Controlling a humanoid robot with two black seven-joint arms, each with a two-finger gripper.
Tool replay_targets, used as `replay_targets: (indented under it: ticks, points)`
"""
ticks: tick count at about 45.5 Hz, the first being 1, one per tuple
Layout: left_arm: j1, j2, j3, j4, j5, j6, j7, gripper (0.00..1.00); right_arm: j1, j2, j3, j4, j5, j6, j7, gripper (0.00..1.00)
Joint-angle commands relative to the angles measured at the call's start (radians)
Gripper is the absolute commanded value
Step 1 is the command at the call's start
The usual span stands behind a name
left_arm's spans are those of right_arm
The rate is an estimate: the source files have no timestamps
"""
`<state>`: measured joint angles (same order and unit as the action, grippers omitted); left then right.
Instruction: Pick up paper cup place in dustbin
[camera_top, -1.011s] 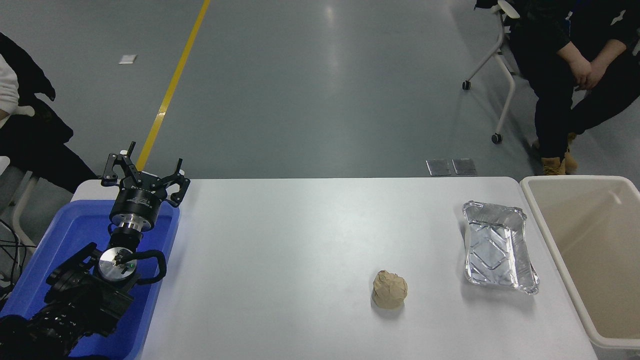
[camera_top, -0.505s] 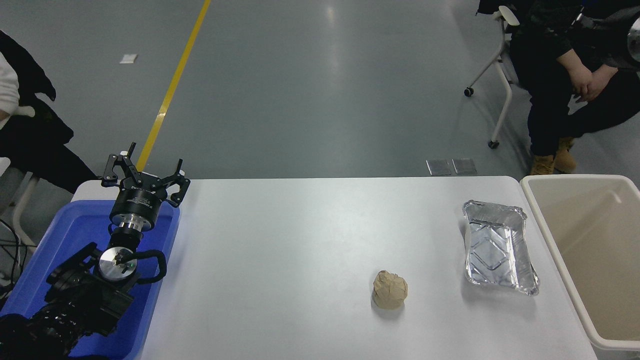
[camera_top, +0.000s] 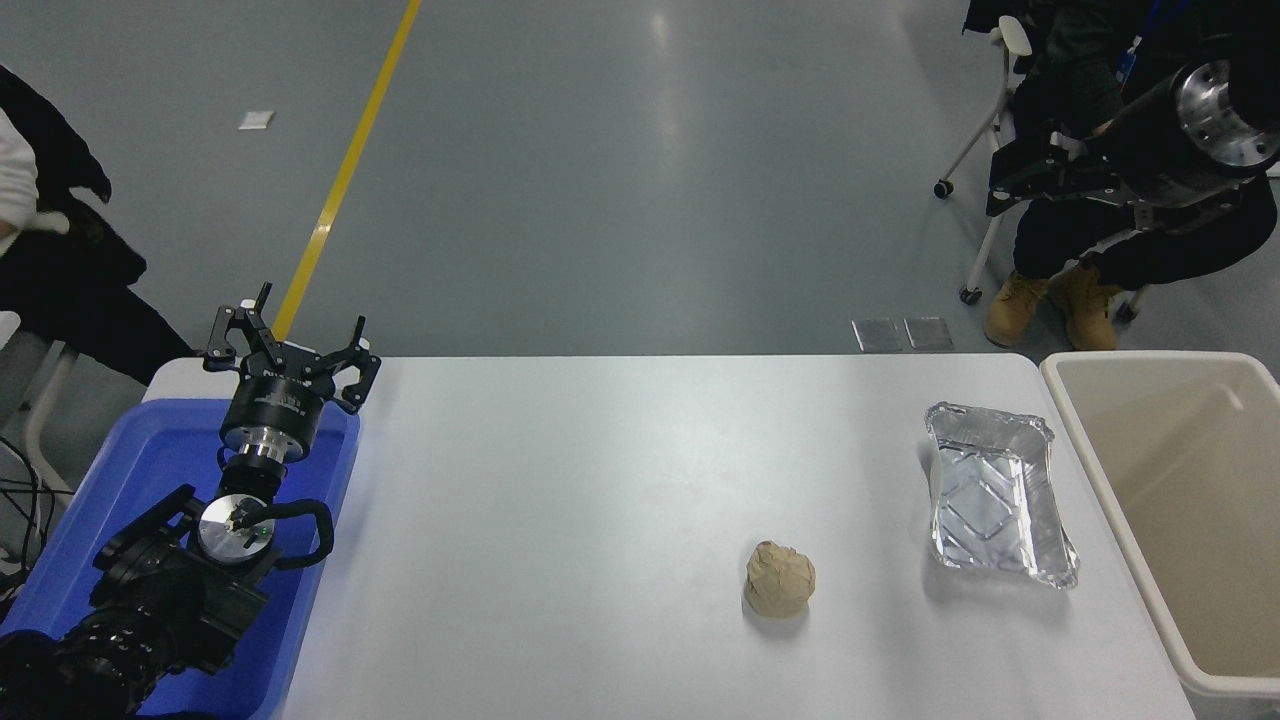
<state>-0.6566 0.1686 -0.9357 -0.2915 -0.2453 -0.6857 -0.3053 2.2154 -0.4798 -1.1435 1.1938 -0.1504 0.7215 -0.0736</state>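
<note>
The beige dustbin stands at the table's right edge, and the part of its inside that shows is bare. No paper cup shows in this view. My right arm comes in at the upper right, high above the floor beyond the table. Its black gripper points left in front of a seated person, and its fingers are too dark to read. My left gripper is parked open and empty over the far edge of the blue tray at the lower left.
A crumpled brown paper ball lies on the table at front centre-right. A shiny foil tray sits between it and the bin. A person sits on a wheeled chair beyond the table's far right corner. Another person is at the far left.
My right arm has swung into view at the upper right and moved left and down. The seated person behind it has moved their feet to the left. The left arm has not moved.
</note>
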Motion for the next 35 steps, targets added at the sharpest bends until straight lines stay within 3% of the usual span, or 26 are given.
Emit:
replay_targets:
  ticks: [1, 17, 35]
  points:
    - [0.0, 0.0, 0.0, 0.0, 0.0, 0.0, 0.0, 0.99, 0.073, 0.041, -0.016, 0.133, 0.0, 0.064, 0.0, 1.0]
    - [0.0, -0.001, 0.0, 0.0, 0.0, 0.002, 0.0, 0.99, 0.047, 0.161, -0.009, 0.15, 0.0, 0.064, 0.0, 1.0]
    - [0.0, 0.0, 0.0, 0.0, 0.0, 0.002, 0.0, 0.99, 0.001, 0.172, -0.002, 0.147, 0.003, 0.064, 0.0, 1.0]
